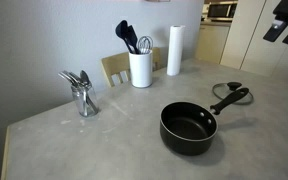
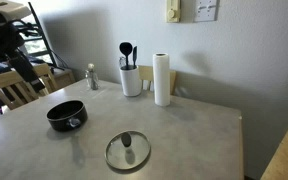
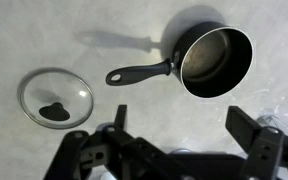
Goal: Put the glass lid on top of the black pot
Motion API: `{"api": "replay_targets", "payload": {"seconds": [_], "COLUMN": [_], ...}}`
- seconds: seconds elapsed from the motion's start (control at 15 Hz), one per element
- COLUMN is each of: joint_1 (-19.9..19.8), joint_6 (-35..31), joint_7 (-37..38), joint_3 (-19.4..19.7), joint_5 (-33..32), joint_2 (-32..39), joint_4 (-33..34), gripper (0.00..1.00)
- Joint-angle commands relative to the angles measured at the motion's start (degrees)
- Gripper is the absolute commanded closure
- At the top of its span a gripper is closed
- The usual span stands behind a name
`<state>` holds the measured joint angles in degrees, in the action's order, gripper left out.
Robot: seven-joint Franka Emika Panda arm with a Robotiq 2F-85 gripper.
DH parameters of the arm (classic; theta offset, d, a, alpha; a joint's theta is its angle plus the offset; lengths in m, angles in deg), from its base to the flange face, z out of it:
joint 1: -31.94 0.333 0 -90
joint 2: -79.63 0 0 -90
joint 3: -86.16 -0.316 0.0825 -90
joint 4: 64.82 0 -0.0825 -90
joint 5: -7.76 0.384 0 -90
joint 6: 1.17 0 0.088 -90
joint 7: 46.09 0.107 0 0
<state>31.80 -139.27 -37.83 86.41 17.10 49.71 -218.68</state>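
The black pot sits on the grey countertop, its long handle toward the glass lid, which lies flat beside it. Both also show in an exterior view, the pot at left and the lid near the front. In the wrist view the pot is at upper right and the lid at left, its dark knob up. My gripper is open and empty, high above the counter. It shows at the top right corner in an exterior view.
A white utensil holder with black utensils, a paper towel roll and a glass cutlery cup stand along the counter's back. A wooden chair is behind the counter. The wall runs behind the roll.
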Motion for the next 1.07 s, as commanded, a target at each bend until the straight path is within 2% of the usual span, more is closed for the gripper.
{"api": "replay_targets", "payload": {"seconds": [0.0, 0.2, 0.33, 0.47, 0.87, 1.0], "joint_1": [-0.2, 2.2, 1.6, 0.7, 0.7, -0.3], "joint_6": [0.2, 5.5, 8.3, 6.5, 6.6, 4.6], "joint_7": [-0.1, -12.3, -18.4, -15.6, -15.8, -18.8], "joint_3": [-0.1, 4.4, 5.8, 4.7, 4.8, 4.6], "joint_5": [0.1, 0.7, -1.3, -0.6, -0.6, -4.5], "joint_2": [0.0, 0.9, 1.6, 0.2, 0.1, 1.0], "joint_4": [0.1, 1.1, 1.5, 0.3, 0.3, 0.5], "gripper": [0.0, 0.0, 0.0, 0.0, 0.0, 0.0]}}
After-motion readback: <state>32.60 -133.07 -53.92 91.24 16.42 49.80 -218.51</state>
